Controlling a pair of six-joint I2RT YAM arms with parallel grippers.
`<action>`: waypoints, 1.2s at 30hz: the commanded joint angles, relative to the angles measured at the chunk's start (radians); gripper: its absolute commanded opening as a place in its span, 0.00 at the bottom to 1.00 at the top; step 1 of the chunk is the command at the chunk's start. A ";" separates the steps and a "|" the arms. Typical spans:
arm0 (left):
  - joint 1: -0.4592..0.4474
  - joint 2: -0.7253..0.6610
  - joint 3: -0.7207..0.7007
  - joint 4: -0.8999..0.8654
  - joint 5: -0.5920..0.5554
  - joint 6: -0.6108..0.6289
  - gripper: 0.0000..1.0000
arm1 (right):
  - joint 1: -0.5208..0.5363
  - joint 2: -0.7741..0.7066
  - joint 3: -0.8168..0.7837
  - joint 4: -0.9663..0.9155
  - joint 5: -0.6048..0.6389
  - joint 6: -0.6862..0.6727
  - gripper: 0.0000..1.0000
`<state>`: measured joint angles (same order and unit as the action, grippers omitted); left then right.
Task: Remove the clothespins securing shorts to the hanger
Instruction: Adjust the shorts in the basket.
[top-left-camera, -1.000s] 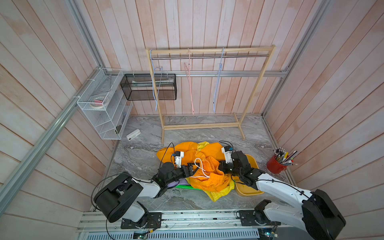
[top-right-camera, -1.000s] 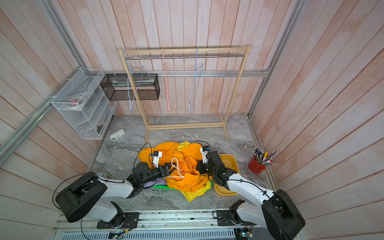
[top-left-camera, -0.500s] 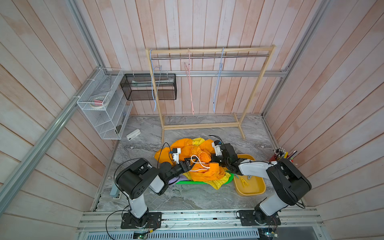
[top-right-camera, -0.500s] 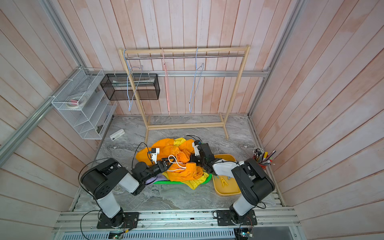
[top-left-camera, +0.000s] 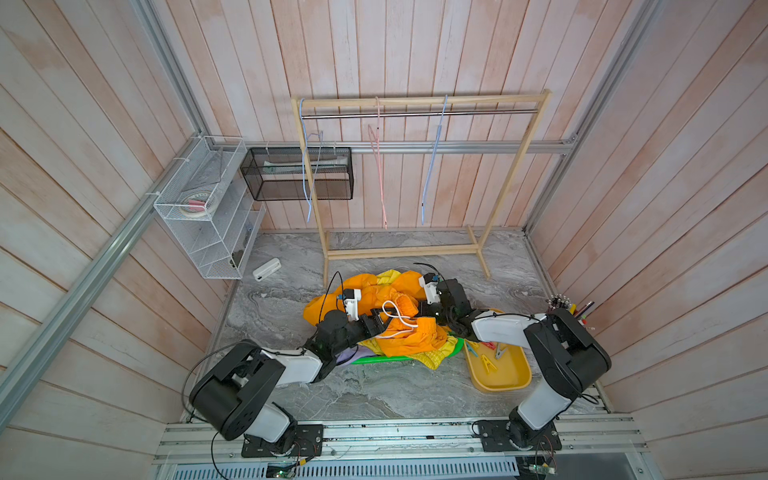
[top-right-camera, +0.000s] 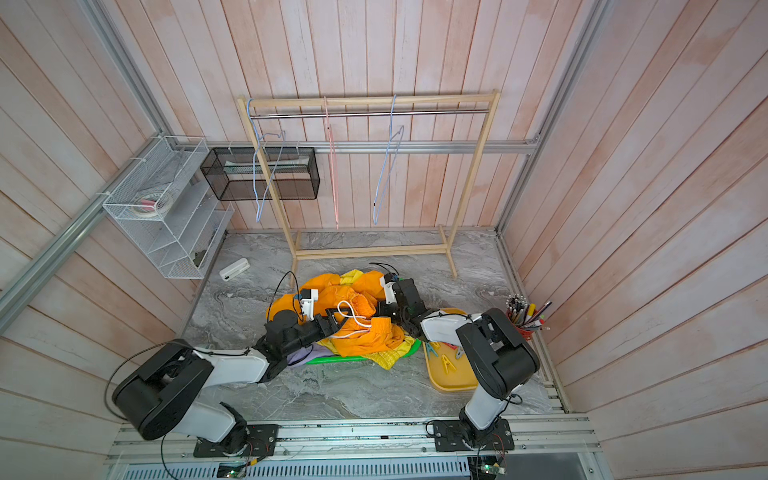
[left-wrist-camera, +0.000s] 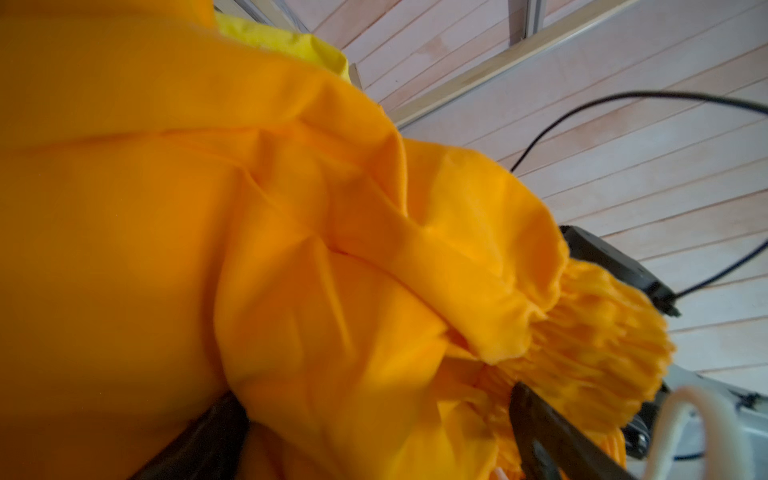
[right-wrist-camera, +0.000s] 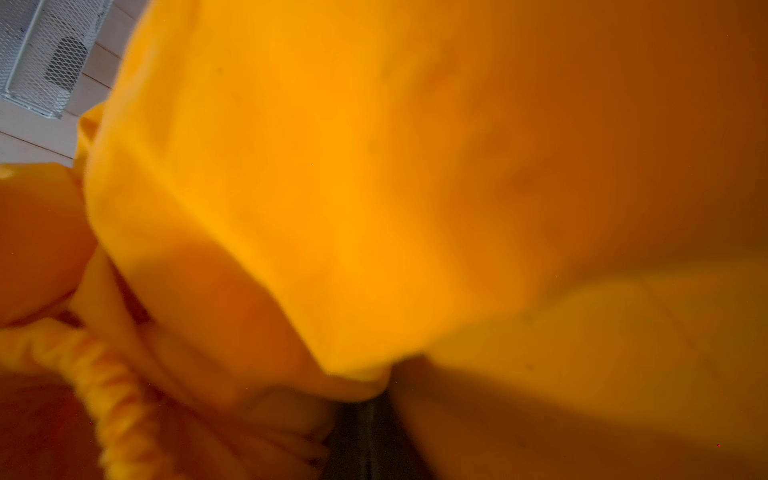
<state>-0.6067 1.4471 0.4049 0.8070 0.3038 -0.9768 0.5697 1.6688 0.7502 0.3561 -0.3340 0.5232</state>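
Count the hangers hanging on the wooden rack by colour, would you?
Blue hangers: 2
Pink hanger: 1
Total: 3
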 joint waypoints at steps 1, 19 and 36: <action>-0.005 -0.139 0.083 -0.488 -0.140 0.144 1.00 | 0.015 -0.075 -0.014 -0.044 0.015 0.000 0.03; 0.029 -0.467 0.263 -1.109 -0.329 0.252 1.00 | 0.055 -0.381 0.058 -0.233 0.088 -0.023 0.27; 0.487 -0.539 0.174 -1.256 -0.130 0.293 1.00 | 0.208 -0.288 0.102 -0.212 0.075 -0.055 0.26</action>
<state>-0.1501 0.9016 0.6266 -0.4721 0.1024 -0.6922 0.7757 1.3407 0.8646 0.1341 -0.2386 0.4858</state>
